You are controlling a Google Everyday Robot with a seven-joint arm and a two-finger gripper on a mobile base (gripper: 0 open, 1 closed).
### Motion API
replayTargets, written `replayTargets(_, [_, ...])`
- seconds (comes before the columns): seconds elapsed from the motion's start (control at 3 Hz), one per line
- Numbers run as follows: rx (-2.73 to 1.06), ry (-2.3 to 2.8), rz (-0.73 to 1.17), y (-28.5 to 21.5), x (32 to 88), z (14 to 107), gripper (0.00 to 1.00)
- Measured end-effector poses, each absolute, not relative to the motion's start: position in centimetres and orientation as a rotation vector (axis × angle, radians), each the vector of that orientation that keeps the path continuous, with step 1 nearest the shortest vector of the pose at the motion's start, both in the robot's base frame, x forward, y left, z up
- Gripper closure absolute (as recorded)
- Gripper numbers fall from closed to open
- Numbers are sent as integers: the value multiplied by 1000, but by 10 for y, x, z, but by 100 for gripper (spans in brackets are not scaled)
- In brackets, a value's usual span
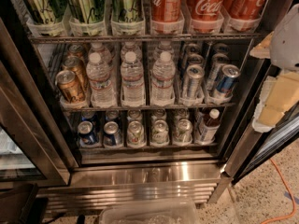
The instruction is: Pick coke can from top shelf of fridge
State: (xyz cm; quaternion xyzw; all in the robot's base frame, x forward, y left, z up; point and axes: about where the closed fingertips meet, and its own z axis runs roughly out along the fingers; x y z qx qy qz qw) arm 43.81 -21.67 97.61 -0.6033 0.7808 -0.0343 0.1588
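Observation:
The fridge (pixel 149 171) stands open with its dark interior facing me. On the top shelf (pixel 145 38), red coke cans show in three clear lane trays at the upper right, with others behind the front ones. Green-gold cans (pixel 86 3) fill the lanes to their left. My gripper (pixel 275 101), white with cream-yellow parts, is at the right edge of the view. It is outside the fridge, below and right of the coke cans, and touches none of them.
The middle rack holds water bottles (pixel 133 80), gold cans (pixel 70 85) and slim silver-blue cans (pixel 224 80). The bottom rack holds short cans (pixel 135 133). A glass door (pixel 14 162) is at the left. A clear plastic bin (pixel 149 213) and an orange cable (pixel 285 190) lie on the floor.

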Motion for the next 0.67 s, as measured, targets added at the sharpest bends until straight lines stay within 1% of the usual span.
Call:
replayTargets(0.33, [-1725,2232,-98,-217,438,976,0])
replayTargets(0.67, [-1708,2213,7,-212,441,979,0])
